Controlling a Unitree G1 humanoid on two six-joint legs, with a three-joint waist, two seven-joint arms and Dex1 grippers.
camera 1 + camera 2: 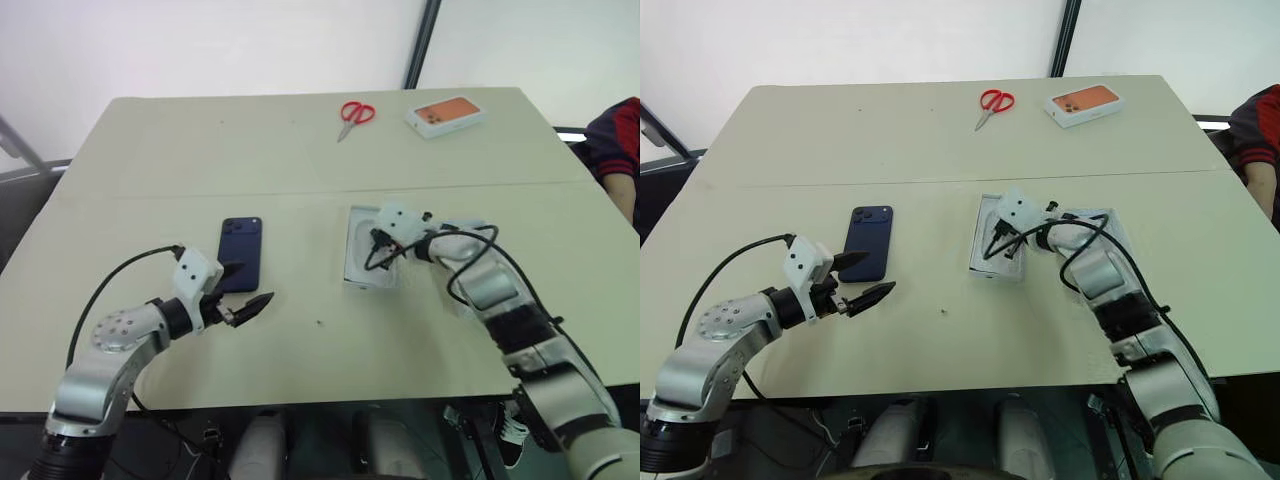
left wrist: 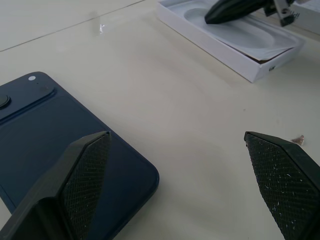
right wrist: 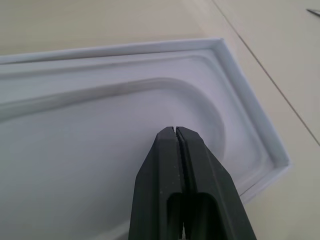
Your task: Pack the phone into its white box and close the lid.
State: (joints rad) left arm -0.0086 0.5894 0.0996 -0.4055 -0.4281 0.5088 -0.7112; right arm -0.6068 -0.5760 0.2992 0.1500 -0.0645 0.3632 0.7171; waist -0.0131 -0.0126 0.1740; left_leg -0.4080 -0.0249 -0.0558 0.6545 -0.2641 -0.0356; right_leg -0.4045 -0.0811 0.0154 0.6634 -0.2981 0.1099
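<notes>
The dark blue phone lies flat, back up, left of the table's middle. My left gripper hovers open at the phone's near end, one fingertip over its corner and nothing held. The white box sits at centre right, with a white insert with an oval recess lying in it. My right gripper is shut, its tip just above that recess, holding nothing. A white cardboard piece, apparently the lid, lies right of the box, mostly covered by my right arm.
Red-handled scissors and a white box with an orange picture lie at the table's far edge. A person's red sleeve shows at the far right. A seam crosses the table behind the phone and box.
</notes>
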